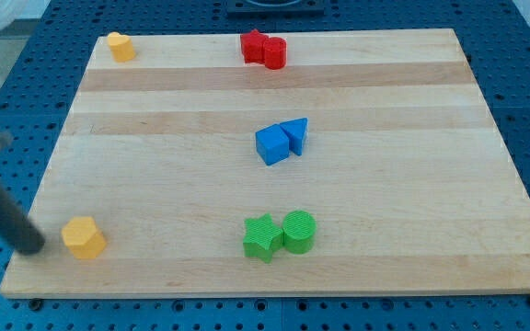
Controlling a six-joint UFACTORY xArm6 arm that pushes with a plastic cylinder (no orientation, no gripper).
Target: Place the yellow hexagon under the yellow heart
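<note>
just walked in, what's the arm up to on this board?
The arm's rod has its tip at the board's lower left, just to the view's left of the yellow hexagon, apparently about to push it. The yellow heart sits far off at the top left corner, so the hexagon is not yet placed under it. The other blocks sit in touching pairs away from the tip: red at the top, blue in the middle, green near the bottom.
</note>
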